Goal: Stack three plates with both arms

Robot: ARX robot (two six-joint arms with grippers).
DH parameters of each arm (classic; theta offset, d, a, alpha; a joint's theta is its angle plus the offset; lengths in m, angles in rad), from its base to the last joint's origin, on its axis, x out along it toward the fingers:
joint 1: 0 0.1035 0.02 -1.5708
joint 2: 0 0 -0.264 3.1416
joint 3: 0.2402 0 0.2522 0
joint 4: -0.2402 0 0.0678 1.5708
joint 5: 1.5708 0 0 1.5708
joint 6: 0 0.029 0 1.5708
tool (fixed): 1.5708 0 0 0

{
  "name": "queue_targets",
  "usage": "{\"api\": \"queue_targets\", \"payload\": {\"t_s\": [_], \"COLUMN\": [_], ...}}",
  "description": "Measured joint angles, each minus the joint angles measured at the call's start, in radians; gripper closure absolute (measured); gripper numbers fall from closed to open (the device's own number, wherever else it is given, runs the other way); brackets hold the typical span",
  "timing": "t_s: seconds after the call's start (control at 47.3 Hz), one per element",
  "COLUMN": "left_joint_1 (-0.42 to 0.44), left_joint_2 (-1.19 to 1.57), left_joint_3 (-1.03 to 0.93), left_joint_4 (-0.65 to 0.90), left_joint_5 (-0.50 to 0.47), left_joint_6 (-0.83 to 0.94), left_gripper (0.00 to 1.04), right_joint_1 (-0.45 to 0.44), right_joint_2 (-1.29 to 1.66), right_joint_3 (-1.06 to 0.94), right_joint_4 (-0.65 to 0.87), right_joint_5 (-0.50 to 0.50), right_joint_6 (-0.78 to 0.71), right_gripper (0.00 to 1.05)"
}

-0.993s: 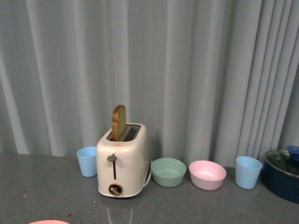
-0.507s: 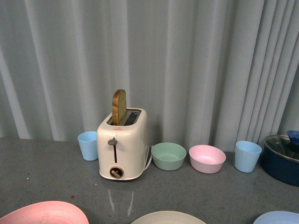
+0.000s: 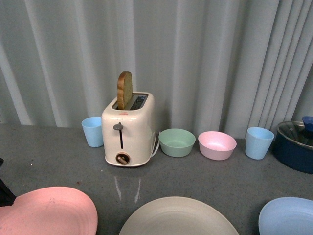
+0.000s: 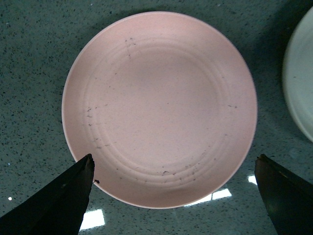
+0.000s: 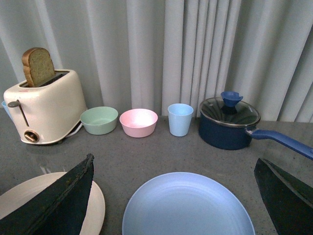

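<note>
Left tool [image 4: 173,159] and right tool [image 5: 173,159] gaped wide, flanking the cream plate [image 3: 178,218].
The pink plate [image 4: 159,107] probably wanted a rim pinch, kept level.

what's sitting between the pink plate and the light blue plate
The cream-beige plate lies between the pink plate and the light blue plate, apart from both, as the front view shows.

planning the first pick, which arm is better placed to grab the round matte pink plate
Left. The left gripper, open, hangs directly over the round matte pink plate; the right gripper faces the round light blue plate.
</note>
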Motion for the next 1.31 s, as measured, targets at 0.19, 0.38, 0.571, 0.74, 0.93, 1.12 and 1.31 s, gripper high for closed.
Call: {"api": "queue_targets", "payload": {"t_s": [0.19,0.38,0.571,0.74,0.93,1.12,1.31], "left_joint_1": [0.021,0.028,0.038,0.058,0.08,0.104,0.121], "left_joint_2": [0.095,0.197,0.29,0.348,0.363,0.386,0.422], "left_joint_3": [0.026,0.058,0.077,0.095,0.107,0.113,0.113], "left_joint_4": [0.051,0.116,0.167,0.219,0.255,0.262,0.274], "left_joint_5": [-0.031,-0.054,-0.067,-0.075,-0.069,-0.06,-0.057], "left_joint_6": [0.039,0.053,0.064,0.078,0.087,0.114,0.129], "left_gripper": [0.07,0.07,0.07,0.07,0.07,0.07,0.07], "right_joint_1": [0.0,0.0,0.0,0.0,0.0,0.0,0.0], "right_joint_2": [0.0,0.0,0.0,0.0,0.0,0.0,0.0], "right_joint_3": [0.0,0.0,0.0,0.0,0.0,0.0,0.0], "right_joint_4": [0.0,0.0,0.0,0.0,0.0,0.0,0.0], "right_joint_5": [0.0,0.0,0.0,0.0,0.0,0.0,0.0], "right_joint_6": [0.0,0.0,0.0,0.0,0.0,0.0,0.0], "right_gripper": [0.07,0.07,0.07,0.07,0.07,0.07,0.07]}}
